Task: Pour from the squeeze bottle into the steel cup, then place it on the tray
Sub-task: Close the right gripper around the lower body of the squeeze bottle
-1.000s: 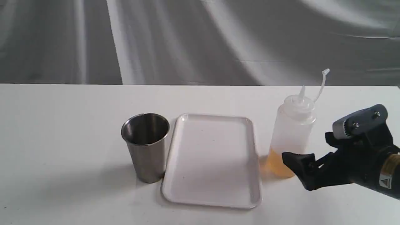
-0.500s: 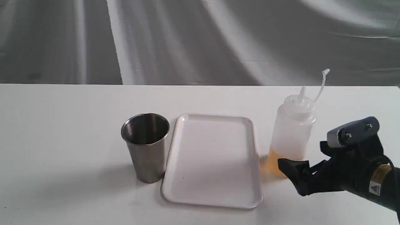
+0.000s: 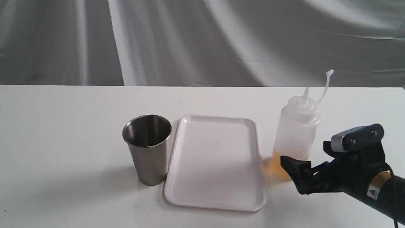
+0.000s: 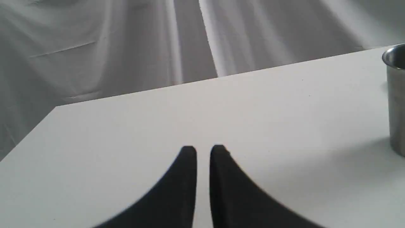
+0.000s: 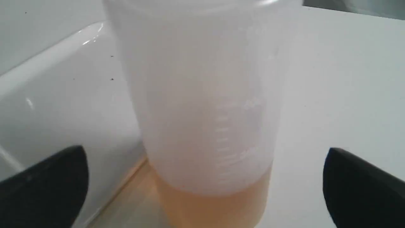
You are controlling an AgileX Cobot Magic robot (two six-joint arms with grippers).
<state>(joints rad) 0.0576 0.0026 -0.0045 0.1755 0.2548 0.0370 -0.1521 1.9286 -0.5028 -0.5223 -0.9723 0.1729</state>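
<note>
The squeeze bottle (image 3: 295, 136) stands upright right of the white tray (image 3: 215, 196), amber liquid low in its base and its cap strap sticking up. The steel cup (image 3: 148, 148) stands just left of the tray. My right gripper (image 3: 311, 169) is open, low at the bottle's near right side; in the right wrist view its black fingertips (image 5: 47, 183) flank the bottle (image 5: 205, 104) without touching it. My left gripper (image 4: 203, 152) is shut over bare table, with only the cup's edge (image 4: 397, 95) at that view's border.
The white table (image 3: 63, 126) stretches left of the cup and behind the things. A grey draped cloth (image 3: 202, 41) hangs behind the table's far edge. The tray's rim (image 5: 38, 63) lies right next to the bottle in the right wrist view.
My right gripper has dropped lower and edged left toward the bottle's base, staying open. Bottle, cup and tray have not moved.
</note>
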